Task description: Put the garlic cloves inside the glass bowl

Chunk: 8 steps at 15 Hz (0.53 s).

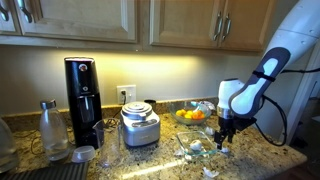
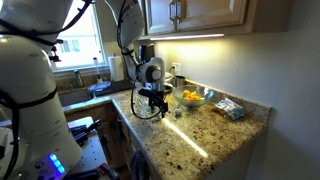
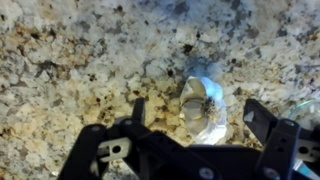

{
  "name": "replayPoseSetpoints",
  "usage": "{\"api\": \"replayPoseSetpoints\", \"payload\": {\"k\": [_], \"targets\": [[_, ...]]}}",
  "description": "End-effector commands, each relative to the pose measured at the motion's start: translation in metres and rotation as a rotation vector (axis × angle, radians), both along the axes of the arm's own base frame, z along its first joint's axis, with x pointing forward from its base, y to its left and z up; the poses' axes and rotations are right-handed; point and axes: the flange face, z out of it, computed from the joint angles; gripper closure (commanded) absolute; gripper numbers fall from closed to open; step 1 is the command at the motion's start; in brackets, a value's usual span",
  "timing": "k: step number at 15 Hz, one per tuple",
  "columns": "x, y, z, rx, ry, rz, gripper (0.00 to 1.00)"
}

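Note:
In the wrist view a whitish garlic clove (image 3: 203,108) lies on the speckled granite counter. It sits between the two dark fingers of my gripper (image 3: 200,116), which is open, with gaps on both sides of the clove. In both exterior views the gripper (image 1: 226,130) (image 2: 152,101) points down, close above the counter. The clear glass bowl (image 1: 196,148) stands on the counter just beside the gripper. Another small whitish lump (image 1: 210,172) lies near the front edge. A curved clear edge at the right of the wrist view (image 3: 310,106) may be the bowl's rim.
A bowl with orange fruit (image 1: 191,115) (image 2: 190,96) stands behind the gripper. A steel appliance (image 1: 140,126), a black drinks machine (image 1: 82,100) and a bottle (image 1: 48,126) stand further along. A blue packet (image 2: 232,108) lies near the counter's end. A sink (image 2: 85,95) is by the window.

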Motion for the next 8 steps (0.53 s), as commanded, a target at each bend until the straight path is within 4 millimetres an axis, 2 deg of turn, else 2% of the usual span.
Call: {"api": "replayPoseSetpoints", "payload": {"k": [1, 3, 8], "targets": [[-0.0011, -0.0027, -0.005, -0.011, -0.032, 0.001, 0.0], [-0.0001, -0.0027, -0.0064, -0.005, -0.042, -0.002, 0.26], [-0.0006, -0.0005, -0.0094, 0.001, -0.048, 0.0, 0.59]]}}
